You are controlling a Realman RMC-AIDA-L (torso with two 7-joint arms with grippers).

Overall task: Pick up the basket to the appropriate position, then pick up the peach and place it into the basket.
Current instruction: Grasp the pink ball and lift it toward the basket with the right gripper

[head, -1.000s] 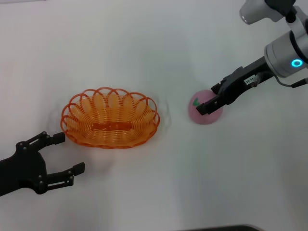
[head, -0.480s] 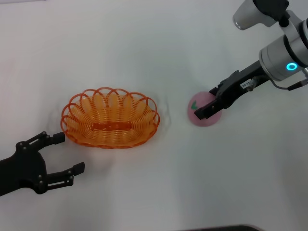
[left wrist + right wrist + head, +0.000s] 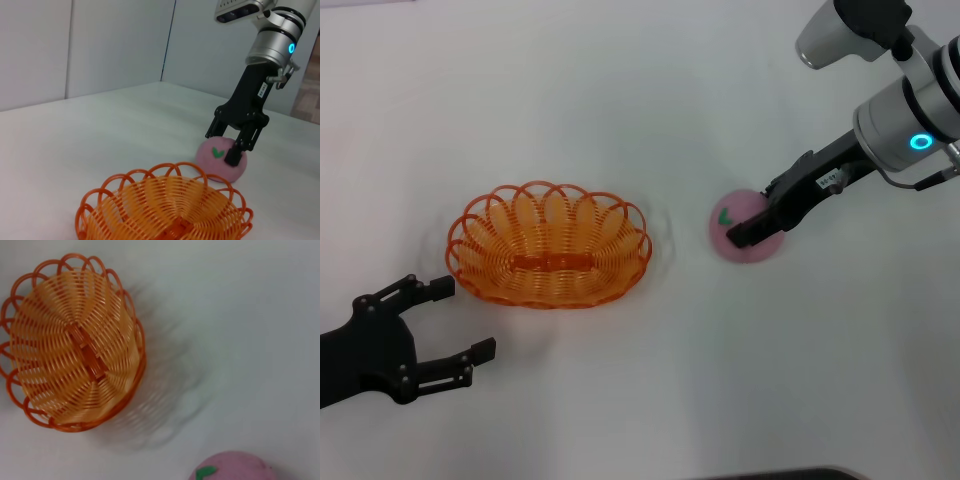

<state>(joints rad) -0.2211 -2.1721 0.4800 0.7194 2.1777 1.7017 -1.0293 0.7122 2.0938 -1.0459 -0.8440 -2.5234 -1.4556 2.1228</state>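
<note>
Peach [image 3: 744,234]: sits on the white table [image 3: 620,100], well to the right of the basket and apart from it; a round pale-pink ball with a small green leaf mark on its upper face, smooth and matte, nothing bruised or dented that can be seen.

Right gripper [image 3: 756,224]: down over the peach, its black fingers [image 3: 234,155] straddling the fruit from above in the left wrist view, one on each side; they look close against the skin, but whether they have closed firmly on it cannot be told. The steep reach from the far right suits a top-down grasp on a ball that would roll away from a sideways push.

Basket [image 3: 549,245]: oval, orange, made of looped wire-like strands with a scalloped rim, upright and with nothing in it, resting flat on the table left of centre. Its wide mouth faces up, so the peach could be lowered straight in; it seems already set where it is wanted.

Left gripper [image 3: 425,335]: low at the near left, just short of the basket and not touching it, fingers spread wide with nothing between them; judged idle, kept out of the right arm's path.

Step in hand: grasping the peach; lifting and carrying to the basket not yet done.
</note>
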